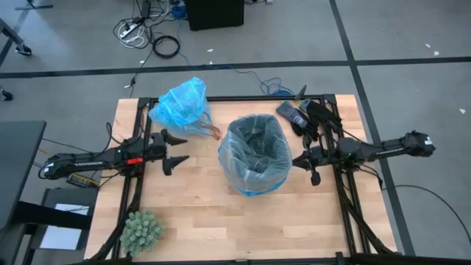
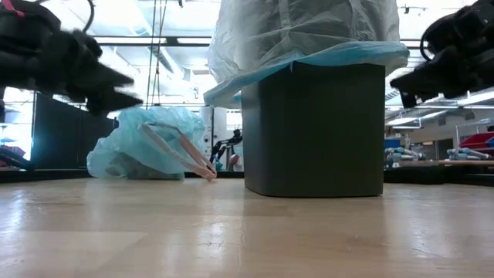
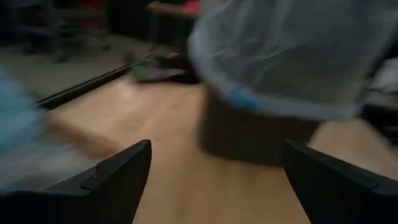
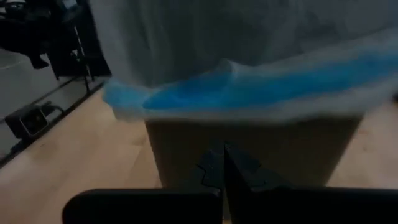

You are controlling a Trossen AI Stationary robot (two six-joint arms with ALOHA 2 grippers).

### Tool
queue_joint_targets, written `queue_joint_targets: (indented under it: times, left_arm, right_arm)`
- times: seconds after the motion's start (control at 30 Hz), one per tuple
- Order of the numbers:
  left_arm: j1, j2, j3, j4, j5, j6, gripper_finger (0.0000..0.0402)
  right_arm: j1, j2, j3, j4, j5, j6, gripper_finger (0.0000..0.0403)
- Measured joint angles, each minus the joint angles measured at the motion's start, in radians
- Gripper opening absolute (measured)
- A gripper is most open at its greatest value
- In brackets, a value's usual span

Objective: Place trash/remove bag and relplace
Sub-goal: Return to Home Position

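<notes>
Well, both arms hang on either side of the bin (image 2: 312,131), clear of it, which suits a job that looks finished. The left gripper (image 1: 184,149) hovers above the table (image 1: 199,213) with its 2 fingers spread wide and nothing between them. The right gripper (image 1: 298,160) points at the bin's other side, fingers pressed together, empty. The bright blue bag (image 1: 180,103) lies bunched near the table's far edge, apart from the bin, set aside so the bin can carry a fresh pale liner (image 1: 254,177). The liner's blue rim folds over the edge, likely to stop it slipping in. Any trash is hidden inside the plastic.
</notes>
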Motion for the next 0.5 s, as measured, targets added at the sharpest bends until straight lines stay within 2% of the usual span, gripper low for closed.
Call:
queue_joint_targets:
  times: [0.07,0.13,0.37,0.5]
  left_arm:
    - [-0.032,-0.011,0.000,0.062,0.044,0.000,0.0367]
    - [-0.067,-0.026,0.000,0.112,0.043,0.006,0.0367]
    - [-0.182,-0.096,0.000,0.055,-0.079,0.005,0.0367]
    - [-0.226,-0.155,0.000,0.002,-0.110,0.029,0.0367]
  right_arm:
    - [0.039,0.038,0.000,0.084,0.033,-0.021,0.0000]
    - [0.073,0.084,0.000,0.189,0.059,-0.045,0.0000]
    - [0.158,0.275,-0.001,0.335,0.107,-0.079,0.0000]
    - [0.160,0.321,-0.001,0.370,0.113,-0.121,0.0000]
